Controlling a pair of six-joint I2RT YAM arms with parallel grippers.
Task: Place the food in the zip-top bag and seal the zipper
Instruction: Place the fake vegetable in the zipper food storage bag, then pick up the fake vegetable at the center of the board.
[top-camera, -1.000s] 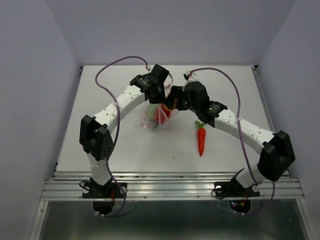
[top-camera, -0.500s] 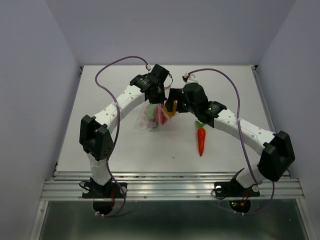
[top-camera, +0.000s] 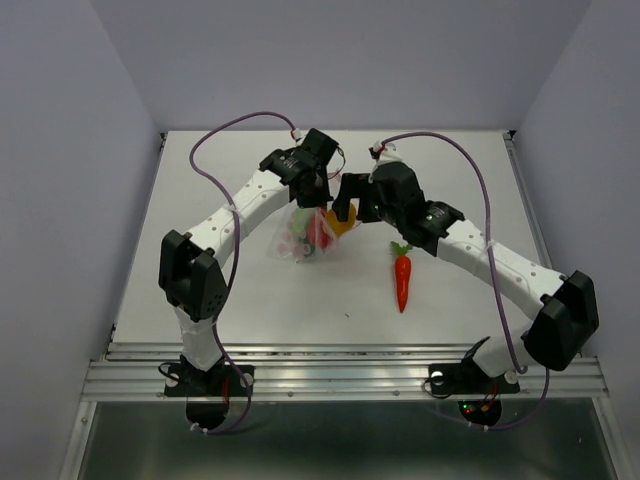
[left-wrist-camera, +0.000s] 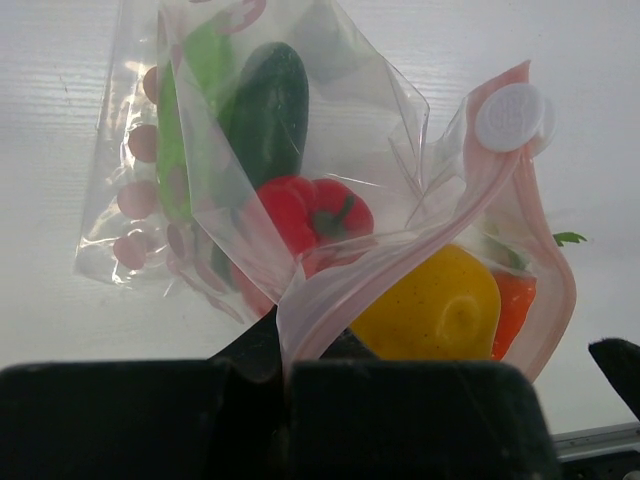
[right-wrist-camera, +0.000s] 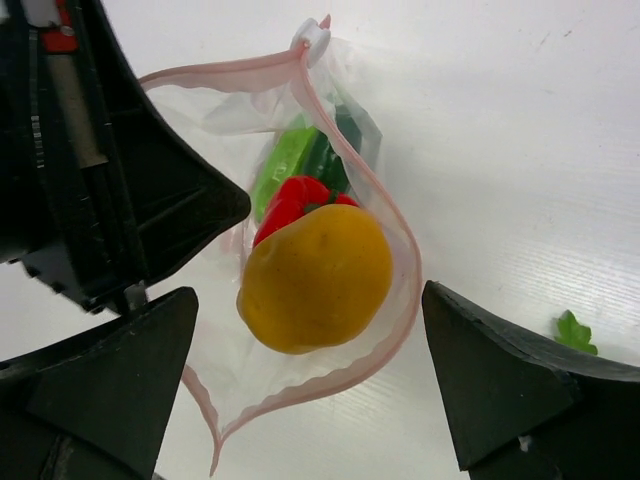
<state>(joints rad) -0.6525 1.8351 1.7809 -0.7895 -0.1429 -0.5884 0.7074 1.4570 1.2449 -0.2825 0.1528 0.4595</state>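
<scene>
While my left hand (left-wrist-camera: 285, 372) is pinching the clear pink-dotted plastic bag (left-wrist-camera: 330, 110), my right hand (right-wrist-camera: 315, 375) is gaping empty; likely next, the red-orange toy carrot (top-camera: 402, 280).

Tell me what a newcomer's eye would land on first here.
The clear, pink-dotted plastic zip-top bag is held mid-table, pinched at its pale-pink zipper strip by the left gripper. A yellow-orange round toy sits in its open mouth between the wide-open fingers of the right gripper. One red-orange toy carrot lies alone on the white table, right of the bag.
</scene>
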